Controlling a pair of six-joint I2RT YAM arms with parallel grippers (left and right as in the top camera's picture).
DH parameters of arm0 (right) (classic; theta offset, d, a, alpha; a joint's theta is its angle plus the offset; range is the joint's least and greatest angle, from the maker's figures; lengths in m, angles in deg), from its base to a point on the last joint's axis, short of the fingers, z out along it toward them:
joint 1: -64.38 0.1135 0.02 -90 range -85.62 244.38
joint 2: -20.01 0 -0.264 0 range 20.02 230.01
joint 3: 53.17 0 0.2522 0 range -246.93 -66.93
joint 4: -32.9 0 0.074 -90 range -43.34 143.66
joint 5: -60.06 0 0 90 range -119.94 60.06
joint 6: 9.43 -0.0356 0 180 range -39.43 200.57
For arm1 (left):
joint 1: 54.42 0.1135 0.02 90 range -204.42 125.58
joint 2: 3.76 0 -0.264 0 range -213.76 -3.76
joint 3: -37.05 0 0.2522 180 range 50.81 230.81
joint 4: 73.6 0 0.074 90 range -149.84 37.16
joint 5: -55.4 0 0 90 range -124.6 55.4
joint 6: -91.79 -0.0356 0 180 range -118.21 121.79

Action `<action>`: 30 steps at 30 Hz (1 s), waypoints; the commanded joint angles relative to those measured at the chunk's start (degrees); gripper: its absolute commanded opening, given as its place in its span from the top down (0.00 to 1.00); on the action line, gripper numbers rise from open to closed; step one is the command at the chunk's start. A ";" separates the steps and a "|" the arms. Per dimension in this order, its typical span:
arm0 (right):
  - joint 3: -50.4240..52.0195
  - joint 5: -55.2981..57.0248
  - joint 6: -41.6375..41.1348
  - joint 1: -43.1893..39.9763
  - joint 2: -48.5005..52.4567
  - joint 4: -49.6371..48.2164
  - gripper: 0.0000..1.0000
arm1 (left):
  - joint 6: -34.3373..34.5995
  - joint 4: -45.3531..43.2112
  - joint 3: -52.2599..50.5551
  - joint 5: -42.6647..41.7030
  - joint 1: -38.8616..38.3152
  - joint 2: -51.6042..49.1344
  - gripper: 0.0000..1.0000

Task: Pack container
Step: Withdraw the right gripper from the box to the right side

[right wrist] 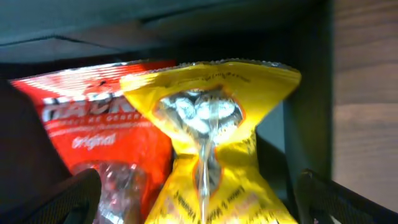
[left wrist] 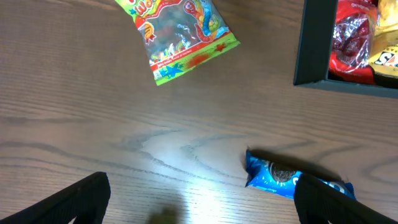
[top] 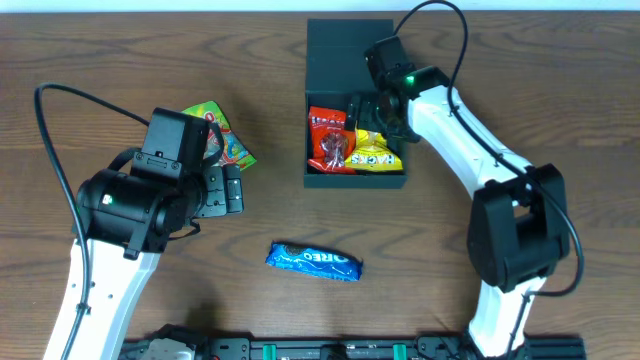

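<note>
The container (top: 323,60) is a dark teal-black square box at the back middle of the table, its flap lid open at the far side. A red snack packet (top: 328,140) and a yellow one (top: 380,153) lie inside. My right gripper (top: 372,120) is open above the yellow packet (right wrist: 217,137), a finger on each side and not touching it, with the red packet (right wrist: 93,130) to its left. My left gripper (top: 230,190) is open and empty above bare table. A green gummy packet (top: 225,140) and a blue Oreo packet (top: 314,261) lie on the table.
In the left wrist view the gummy packet (left wrist: 183,37) lies at the top, the Oreo packet (left wrist: 280,177) by the right finger, and the container's corner (left wrist: 314,43) at the upper right. The container's inner wall (right wrist: 308,112) stands right of the yellow packet.
</note>
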 commanded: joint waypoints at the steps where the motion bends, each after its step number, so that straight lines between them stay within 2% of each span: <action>1: -2.80 -0.26 1.92 -0.13 -9.03 1.16 0.01 | -0.44 0.00 -0.15 0.37 -0.17 0.02 0.05; 5: -2.82 2.01 3.78 -0.13 -18.80 6.32 0.01 | -0.37 0.13 -0.15 -1.31 -0.17 0.02 0.05; 10: -2.60 14.91 3.56 -0.22 -28.20 18.88 0.01 | -0.39 2.73 -0.15 -4.35 -0.17 0.04 0.04; 15: 1.75 22.67 -1.09 -0.22 -33.03 27.65 0.01 | 0.11 4.59 -0.15 -4.28 -0.17 2.93 0.05; 23: 22.12 21.81 -5.29 -0.22 -43.19 24.35 0.01 | 0.72 4.55 -0.15 0.44 -0.17 12.57 0.05; 26: 26.75 20.00 -5.16 -0.20 -45.72 23.26 0.01 | 0.98 3.72 -0.15 1.25 -0.17 12.46 0.05; 30: 29.55 12.98 1.44 -0.20 -47.67 20.50 0.01 | 3.08 -2.25 -0.11 5.55 -0.11 7.06 0.05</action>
